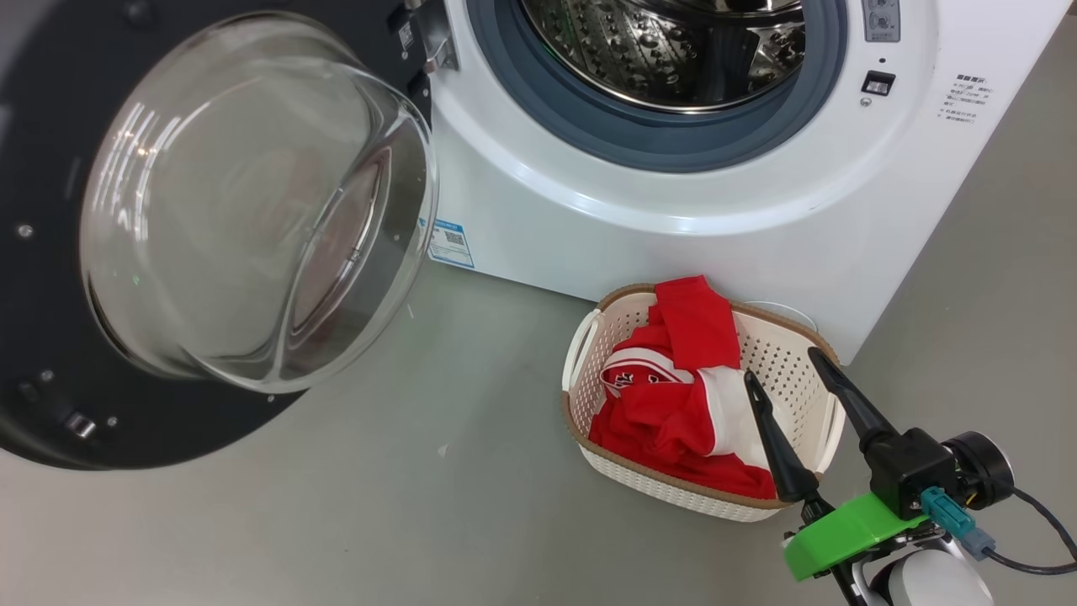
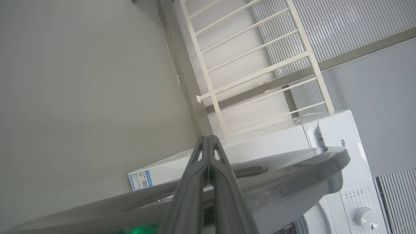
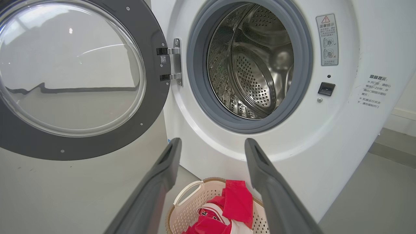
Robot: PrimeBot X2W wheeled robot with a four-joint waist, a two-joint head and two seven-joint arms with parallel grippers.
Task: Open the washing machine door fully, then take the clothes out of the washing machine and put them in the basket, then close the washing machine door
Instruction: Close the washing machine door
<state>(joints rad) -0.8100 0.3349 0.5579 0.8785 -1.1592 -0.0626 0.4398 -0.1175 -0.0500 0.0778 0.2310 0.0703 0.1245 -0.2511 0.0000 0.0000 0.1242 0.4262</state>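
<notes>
Red clothes (image 1: 681,396) with white bands lie heaped in the basket (image 1: 665,488). One piece is draped up over the far rim, so the unloading looks finished. The basket sits on the floor (image 1: 471,522) just in front of the machine (image 1: 589,227), below the opening and to its right, where a garment needs only a short drop.

The steel drum (image 3: 253,65) shows bare metal as far as the right wrist view reaches inside. The door (image 1: 50,168) hangs wide on its hinge (image 3: 172,61), swung clear to the left with its glass bowl facing out, and nothing blocks the opening.

The right gripper (image 1: 781,364) hovers over the basket's near right corner. Its fingers are spread wide and empty, as they would be after a release.

The left gripper (image 2: 208,138) has its fingers pressed together with nothing between them, which suits pushing rather than grasping. It points along a grey curved rim that is probably the door's outer edge. The view is too oblique to tell whether it touches.

Only closing the door appears to be left, and the left arm seems placed for that.
</notes>
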